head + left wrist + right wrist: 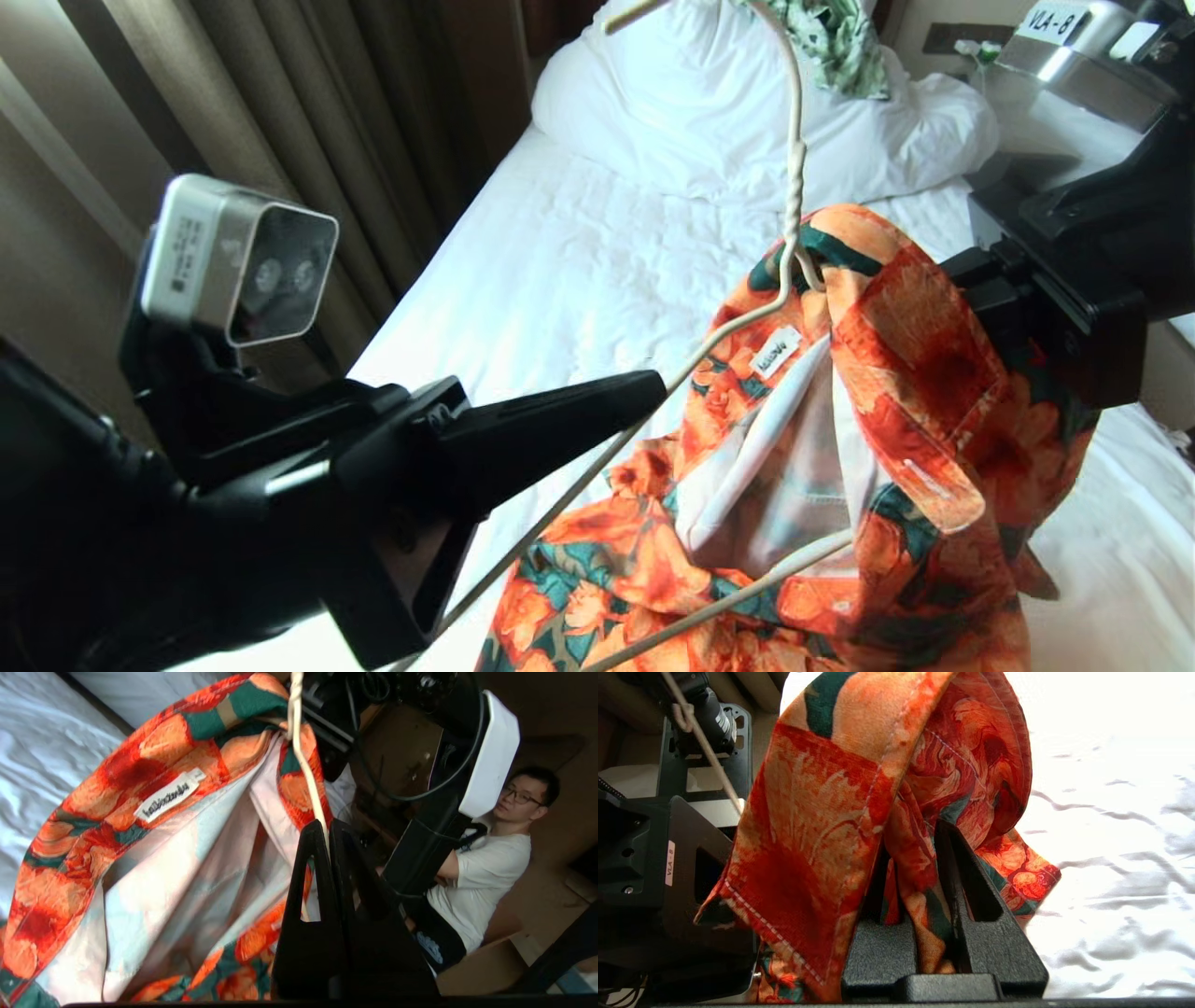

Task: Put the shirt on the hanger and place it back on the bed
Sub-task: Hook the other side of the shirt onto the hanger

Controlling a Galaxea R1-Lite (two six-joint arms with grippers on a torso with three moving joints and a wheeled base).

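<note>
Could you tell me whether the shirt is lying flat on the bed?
No, the shirt hangs bunched on the hanger above the bed.

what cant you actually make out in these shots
- Hanger hook tip: cut off by the head view's top edge.
- Right gripper fingertips: buried in the shirt folds, right wrist view.
- Hanger's far shoulder: covered by the shirt, every view.
- Shirt hem: past the head view's bottom edge.

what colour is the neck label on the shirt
White with dark lettering, sewn inside the shirt collar; the neck label shows best in the left wrist view.
</note>
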